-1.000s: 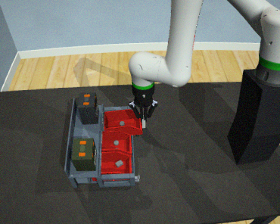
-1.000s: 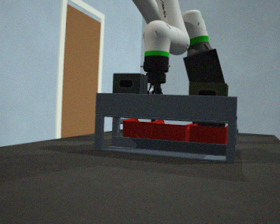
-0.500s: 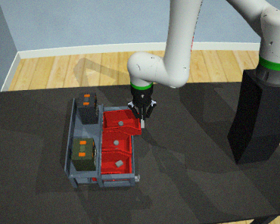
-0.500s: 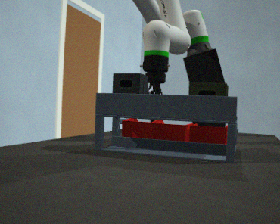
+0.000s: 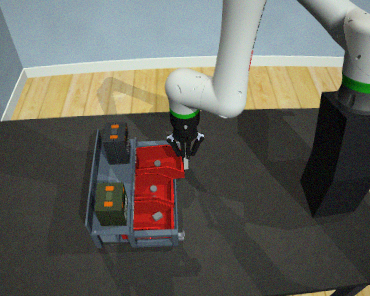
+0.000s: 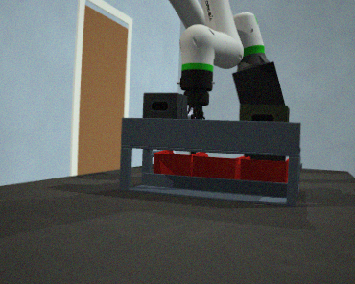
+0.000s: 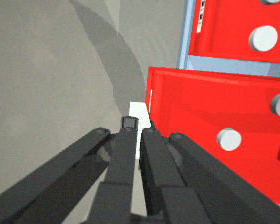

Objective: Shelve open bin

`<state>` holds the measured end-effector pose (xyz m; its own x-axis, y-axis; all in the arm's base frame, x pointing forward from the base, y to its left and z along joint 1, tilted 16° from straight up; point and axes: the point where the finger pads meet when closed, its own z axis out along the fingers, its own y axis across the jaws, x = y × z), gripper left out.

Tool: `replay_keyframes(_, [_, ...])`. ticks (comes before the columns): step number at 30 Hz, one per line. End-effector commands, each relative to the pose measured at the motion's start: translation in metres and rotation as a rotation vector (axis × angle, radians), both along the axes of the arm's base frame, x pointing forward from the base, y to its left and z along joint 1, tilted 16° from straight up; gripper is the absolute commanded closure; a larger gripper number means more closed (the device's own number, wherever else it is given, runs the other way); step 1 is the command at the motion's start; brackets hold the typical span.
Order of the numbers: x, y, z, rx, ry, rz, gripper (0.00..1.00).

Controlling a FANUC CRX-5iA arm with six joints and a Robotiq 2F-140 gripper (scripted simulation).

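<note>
Your two-finger gripper [image 5: 186, 154] [image 7: 136, 115]: closed | red open-front bin [image 5: 158, 161] [image 7: 216, 115]: in the shelf row's end, nearest the desk's wall-side edge

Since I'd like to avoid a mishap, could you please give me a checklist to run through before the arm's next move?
1. Protruding red bin seated flush with the row: not ok, its front sticks out past the others.
2. Grey parts in that bin: ok, two show in the wrist view.
3. Middle bin and far-end bin in the row: ok.
4. Protruding bin level: cannot tell.
5. Gripper open and released: not ok, fingers shut beside the bin's front.
</note>
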<state>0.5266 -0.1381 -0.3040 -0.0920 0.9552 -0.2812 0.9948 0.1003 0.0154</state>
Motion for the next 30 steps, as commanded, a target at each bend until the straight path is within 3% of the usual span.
replay_keyframes(1, [0.001,0.0,0.0,0.0,0.001,0.0,1.0])
replay_keyframes(30, [0.02,0.002,0.0,0.0,0.001,0.0,1.0])
